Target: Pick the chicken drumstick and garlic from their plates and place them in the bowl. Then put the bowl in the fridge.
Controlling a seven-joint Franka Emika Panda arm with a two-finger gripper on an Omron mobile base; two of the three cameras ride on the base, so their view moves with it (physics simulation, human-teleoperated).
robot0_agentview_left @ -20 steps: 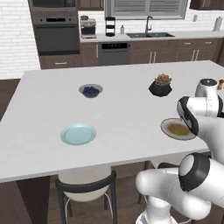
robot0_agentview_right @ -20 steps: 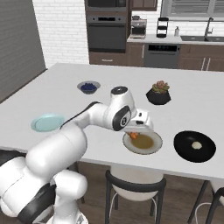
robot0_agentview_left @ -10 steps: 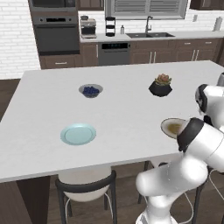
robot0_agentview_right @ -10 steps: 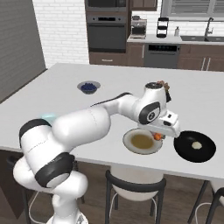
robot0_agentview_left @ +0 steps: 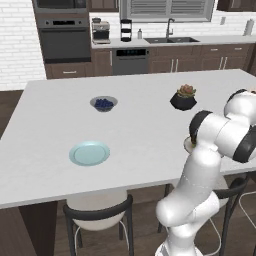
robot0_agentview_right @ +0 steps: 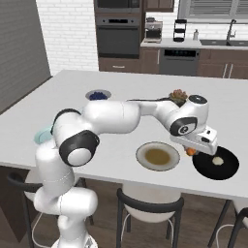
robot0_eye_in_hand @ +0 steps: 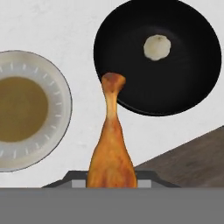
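Gripping the drumstick (robot0_eye_in_hand: 111, 148) by its fat end, the gripper (robot0_agentview_right: 193, 151) was held closed between the grey-rimmed plate (robot0_agentview_right: 158, 156) and the bowl (robot0_agentview_right: 216, 163), where the garlic (robot0_eye_in_hand: 157, 47) was seen.

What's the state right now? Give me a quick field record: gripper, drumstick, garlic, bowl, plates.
gripper: shut on the chicken drumstick, above the counter between the grey-rimmed plate and the bowl
chicken drumstick: held by its fat end, bone tip pointing toward the bowl's rim
garlic: lying inside the bowl
bowl: black, on the counter near its front edge
grey-rimmed plate: brown sauce on it, beside the bowl
light blue plate: nothing on it, farther along the counter
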